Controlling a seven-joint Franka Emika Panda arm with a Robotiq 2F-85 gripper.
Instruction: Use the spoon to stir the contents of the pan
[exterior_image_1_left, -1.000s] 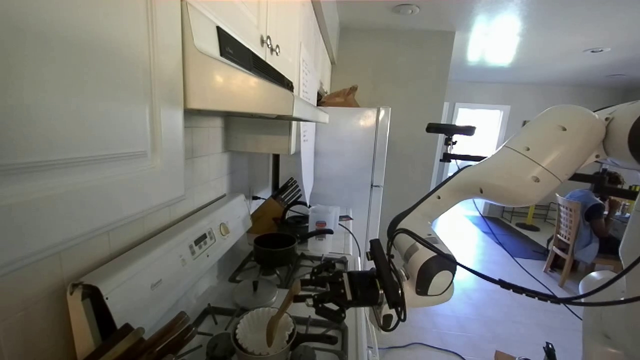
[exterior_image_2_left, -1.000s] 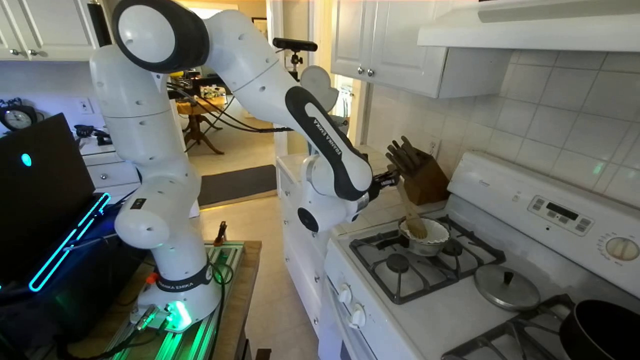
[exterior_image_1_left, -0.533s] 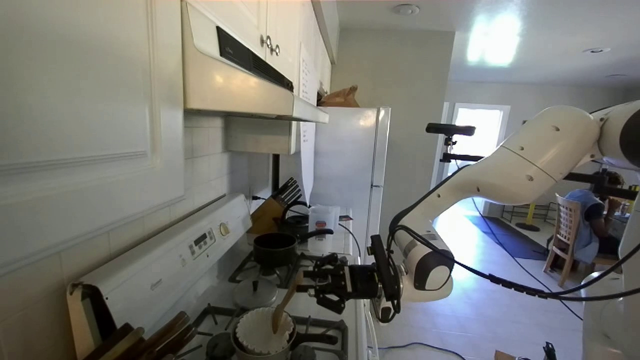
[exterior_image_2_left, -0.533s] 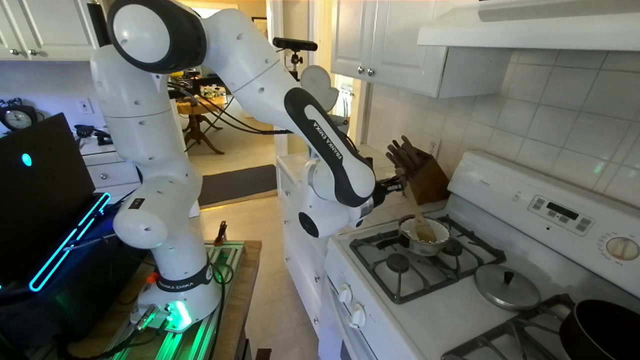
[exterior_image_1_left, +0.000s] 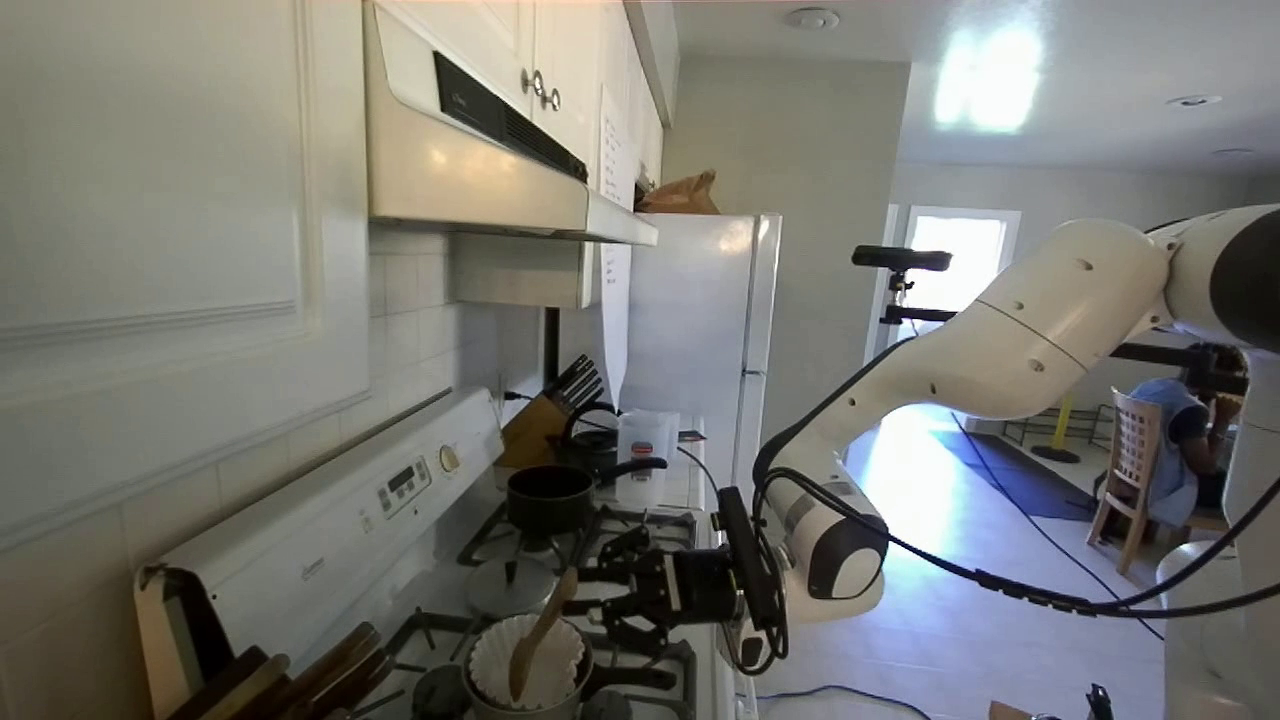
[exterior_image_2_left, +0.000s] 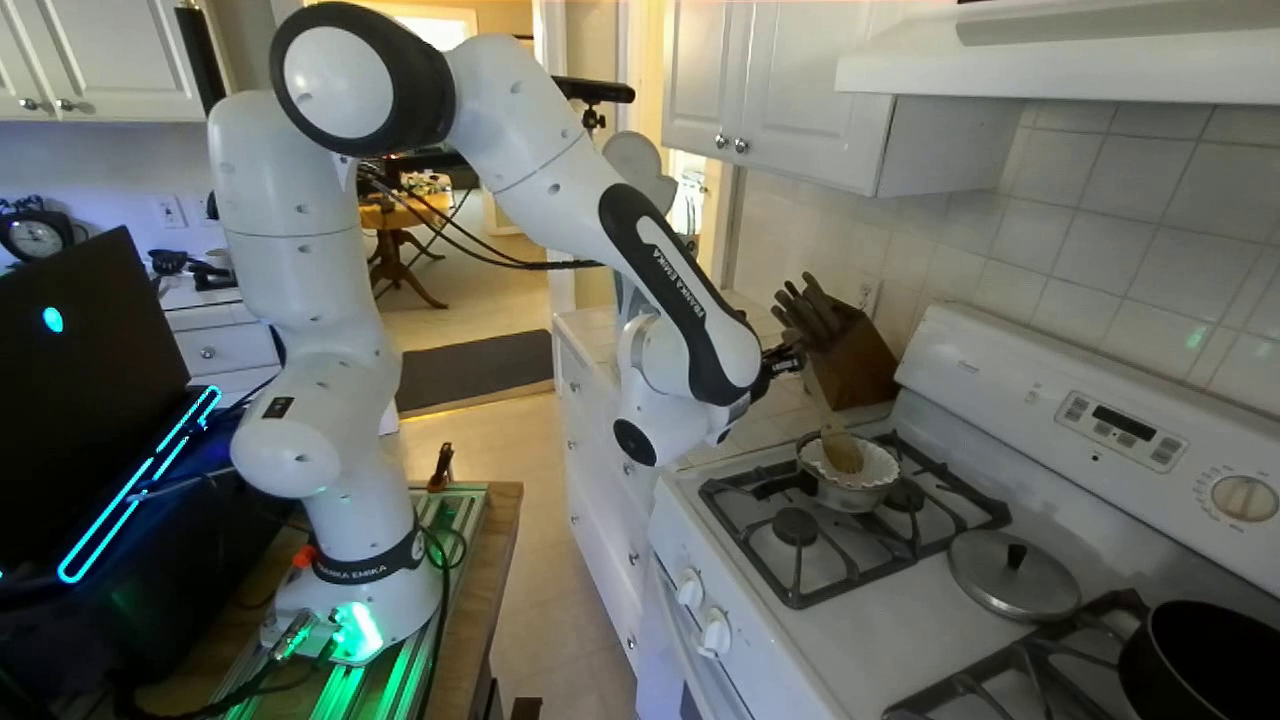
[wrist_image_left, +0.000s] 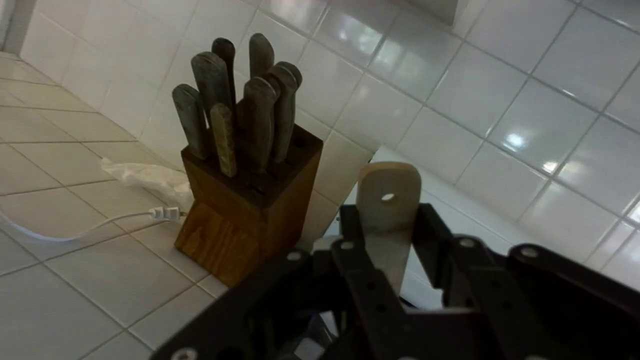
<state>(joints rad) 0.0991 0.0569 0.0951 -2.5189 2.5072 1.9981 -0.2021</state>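
The wooden spoon (exterior_image_1_left: 540, 632) slants down into the pan (exterior_image_2_left: 848, 496), its broad end (exterior_image_2_left: 843, 453) inside the pan's whitish, wavy-edged interior. The pan stands on a burner at the stove's corner; it also shows in an exterior view (exterior_image_1_left: 540, 712). My gripper (exterior_image_1_left: 578, 592) is shut on the upper handle, above and beside the pan. In the wrist view the fingers (wrist_image_left: 387, 227) press on both sides of the handle, and its rounded end with a hole (wrist_image_left: 390, 175) sticks out past them. Whether the spoon touches the pan's bottom cannot be told; the pan is not seen in the wrist view.
A knife block (exterior_image_2_left: 850, 355) stands on the counter near my gripper; it fills the left of the wrist view (wrist_image_left: 240, 220). A metal lid (exterior_image_2_left: 1015, 575) lies on the stove, with a black pot (exterior_image_1_left: 550, 500) beyond. The range hood (exterior_image_1_left: 500, 185) hangs above. The pan's dark handle (exterior_image_1_left: 630, 678) points outward.
The spoon's broad end shifts within the pan, first one way, then back past its earlier place toward the stove's back panel. My gripper moves with it. The grip and the pan stay the same.
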